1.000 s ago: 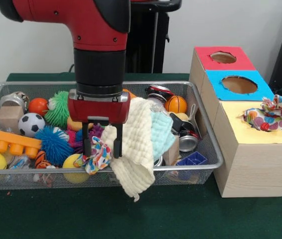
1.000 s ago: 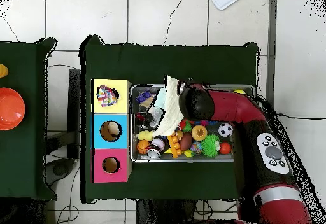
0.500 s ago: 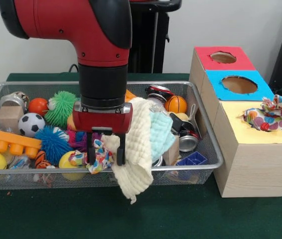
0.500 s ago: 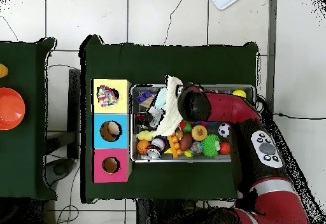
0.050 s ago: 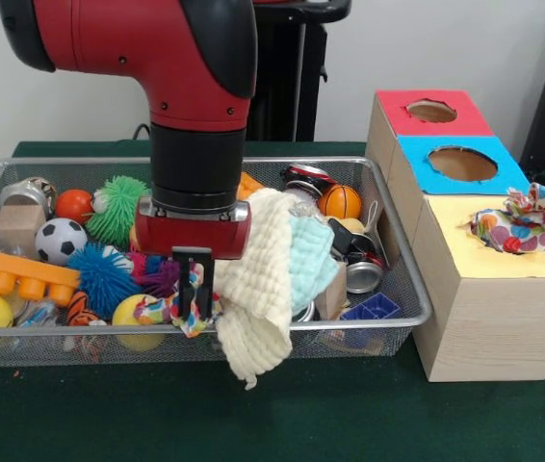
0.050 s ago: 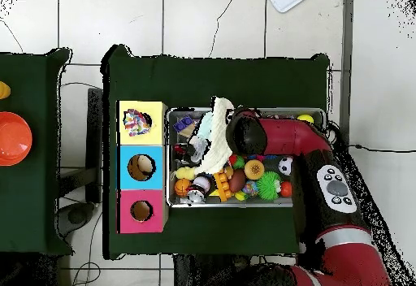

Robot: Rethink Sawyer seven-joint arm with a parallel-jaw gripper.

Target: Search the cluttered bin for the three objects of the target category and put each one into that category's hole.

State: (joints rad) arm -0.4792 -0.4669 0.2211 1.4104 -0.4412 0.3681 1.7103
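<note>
My gripper (image 5: 194, 296) reaches down into the wire bin (image 5: 415, 300) near its front edge. Its two fingers stand close together, pinched on a multicoloured patterned cloth (image 5: 165, 309) that lies among the toys. Right beside it, a cream waffle cloth (image 5: 259, 289) hangs over the bin's front rim, with a light blue cloth (image 5: 313, 258) behind it. A second multicoloured cloth (image 5: 520, 220) sits bunched in the hole of the yellow box (image 5: 504, 289). In the overhead view the arm's head (image 6: 244, 132) covers the gripper, next to the cream cloth (image 6: 214, 141).
The bin holds balls, spiky toys, an orange brick (image 5: 12, 272), cans (image 5: 361, 274) and a blue tray (image 5: 371, 309). Beside the bin stand the blue-topped box (image 5: 462, 165) and the red-topped box (image 5: 431, 111), each with a round hole.
The fingers have shut on the multicoloured cloth; a second ago they stood apart around it. The gripper shifted slightly right and lower.
</note>
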